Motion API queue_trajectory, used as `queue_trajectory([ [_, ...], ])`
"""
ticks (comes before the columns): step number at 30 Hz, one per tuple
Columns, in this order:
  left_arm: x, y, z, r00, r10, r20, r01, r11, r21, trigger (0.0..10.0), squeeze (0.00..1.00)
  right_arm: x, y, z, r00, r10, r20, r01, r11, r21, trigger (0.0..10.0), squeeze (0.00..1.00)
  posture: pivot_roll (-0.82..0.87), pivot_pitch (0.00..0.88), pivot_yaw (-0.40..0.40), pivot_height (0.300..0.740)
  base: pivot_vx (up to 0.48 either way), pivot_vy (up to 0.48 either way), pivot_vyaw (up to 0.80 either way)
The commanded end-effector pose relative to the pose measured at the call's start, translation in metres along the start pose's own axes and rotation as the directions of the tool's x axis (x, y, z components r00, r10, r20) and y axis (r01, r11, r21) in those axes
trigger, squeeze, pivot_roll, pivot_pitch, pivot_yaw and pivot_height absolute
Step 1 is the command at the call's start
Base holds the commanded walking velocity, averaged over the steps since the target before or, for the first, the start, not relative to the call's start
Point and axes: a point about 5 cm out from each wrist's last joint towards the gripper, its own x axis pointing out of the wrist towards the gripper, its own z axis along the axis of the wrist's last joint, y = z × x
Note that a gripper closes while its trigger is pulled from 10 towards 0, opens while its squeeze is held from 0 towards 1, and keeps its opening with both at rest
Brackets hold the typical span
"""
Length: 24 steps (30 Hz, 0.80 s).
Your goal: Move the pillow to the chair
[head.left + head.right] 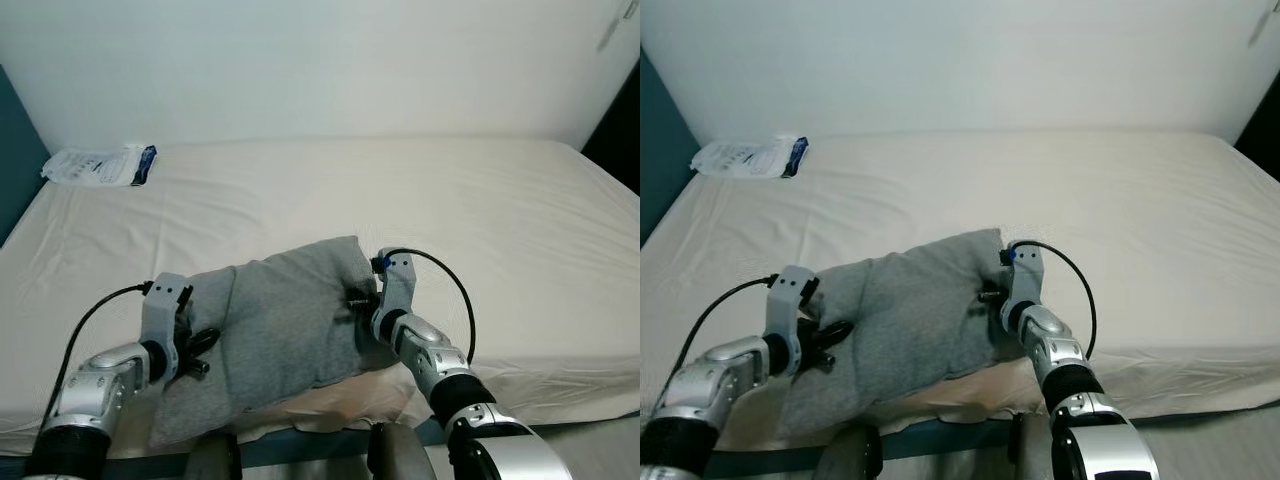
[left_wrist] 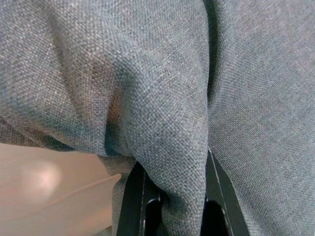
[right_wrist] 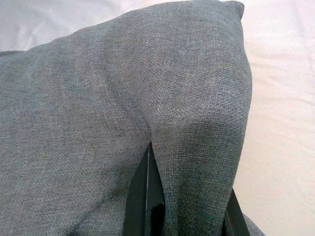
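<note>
White wall behind; a wide bed with a cream fitted sheet (image 1: 480, 200) spans your view. The grey woven fabric pillow (image 1: 275, 325) is held up above the bed's near edge. Your left gripper (image 2: 172, 206) has its jaws pinched on a fold at the pillow's left end; your right gripper (image 3: 189, 216) has its jaws clamped on the right edge. A white plastic packet (image 1: 100, 165) sits at the far left corner.

Left gripper (image 1: 200, 350), right gripper (image 1: 358, 300) reaching inward, fingers apparently clamped.
</note>
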Motion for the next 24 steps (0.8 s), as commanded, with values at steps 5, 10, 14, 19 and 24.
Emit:
queue_trajectory([
  [5, 0.024, -0.016, -0.007, 0.989, 0.145, 0.014, -0.146, 0.989, 0.027, 0.0, 0.00, -0.003, -0.008, 0.024, 0.983, -0.067, 0.169, 0.069, 0.998, -0.006, 0.0, 0.00, 0.03, 0.000, -0.082, 0.583, 0.000, 0.000, 0.00],
  [10, 0.037, -0.032, 0.006, 0.968, 0.214, 0.129, -0.215, 0.977, -0.008, 4.1, 0.00, -0.002, 0.004, 0.040, 0.956, -0.023, 0.293, 0.039, 0.998, -0.047, 0.0, 0.00, 0.02, 0.000, -0.070, 0.583, 0.000, 0.000, 0.00],
  [14, 0.042, -0.039, 0.020, 0.940, 0.258, 0.222, -0.260, 0.965, -0.020, 10.0, 0.00, -0.009, 0.011, 0.052, 0.906, 0.009, 0.424, 0.026, 0.997, -0.077, 0.0, 0.00, 0.00, 0.000, -0.060, 0.583, 0.000, 0.000, 0.00],
  [19, 0.039, -0.040, 0.037, 0.882, 0.322, 0.343, -0.317, 0.946, -0.072, 10.0, 0.00, -0.016, 0.009, 0.058, 0.860, -0.009, 0.511, 0.087, 0.988, -0.128, 10.0, 0.00, 0.00, 0.000, -0.058, 0.583, 0.000, 0.000, 0.00],
  [24, 0.035, -0.045, 0.045, 0.824, 0.347, 0.449, -0.360, 0.931, -0.060, 10.0, 0.00, -0.016, 0.004, 0.044, 0.888, -0.025, 0.459, 0.119, 0.977, -0.176, 10.0, 0.00, -0.01, 0.000, -0.064, 0.583, 0.000, 0.000, 0.00],
])
